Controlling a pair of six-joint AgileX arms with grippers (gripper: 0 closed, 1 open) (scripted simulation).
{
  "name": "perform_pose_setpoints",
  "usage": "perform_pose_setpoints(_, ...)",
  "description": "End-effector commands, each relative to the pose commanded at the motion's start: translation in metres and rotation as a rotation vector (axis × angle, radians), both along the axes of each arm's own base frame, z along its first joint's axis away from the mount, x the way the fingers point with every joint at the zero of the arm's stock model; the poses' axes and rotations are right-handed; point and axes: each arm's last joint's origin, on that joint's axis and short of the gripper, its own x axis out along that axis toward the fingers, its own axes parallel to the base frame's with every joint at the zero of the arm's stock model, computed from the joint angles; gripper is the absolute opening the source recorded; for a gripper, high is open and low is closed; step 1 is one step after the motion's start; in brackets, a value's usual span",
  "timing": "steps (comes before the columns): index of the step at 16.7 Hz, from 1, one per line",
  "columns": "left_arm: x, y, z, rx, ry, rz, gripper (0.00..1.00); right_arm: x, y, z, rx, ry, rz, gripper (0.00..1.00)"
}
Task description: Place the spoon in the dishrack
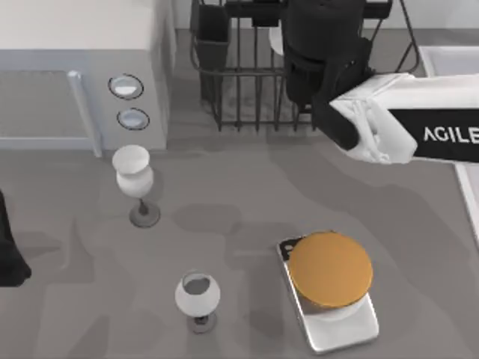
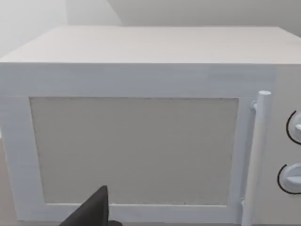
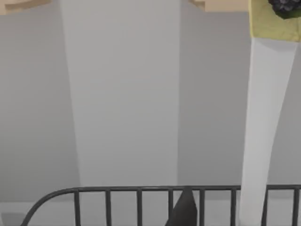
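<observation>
Top view: our right arm reaches in from the right, its dark wrist covering much of the dishrack at the table's far edge, so the right gripper is hidden and we cannot tell how its fingers stand. We cannot make out the spoon, possibly concealed beneath that wrist. Our left arm sits parked at the left edge, facing the microwave, its fingers likewise unreadable.

Overhead top view; left wrist close before microwave, right wrist over dishrack.
</observation>
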Motion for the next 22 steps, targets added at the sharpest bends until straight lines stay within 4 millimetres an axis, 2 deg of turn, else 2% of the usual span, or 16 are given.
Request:
perform_pose_setpoints(3,0.0000,0.0000,0.0000,0.000,0.000,0.000,1.00,0.0000,0.0000,0.0000,0.000,0.000,0.000,0.00)
perform_pose_setpoints(16,0.0000,0.0000,0.0000,0.000,0.000,0.000,1.00,0.0000,0.0000,0.0000,0.000,0.000,0.000,0.98)
perform_pose_setpoints(22,0.0000,0.0000,0.0000,0.000,0.000,0.000,1.00,0.0000,0.0000,0.0000,0.000,0.000,0.000,1.00)
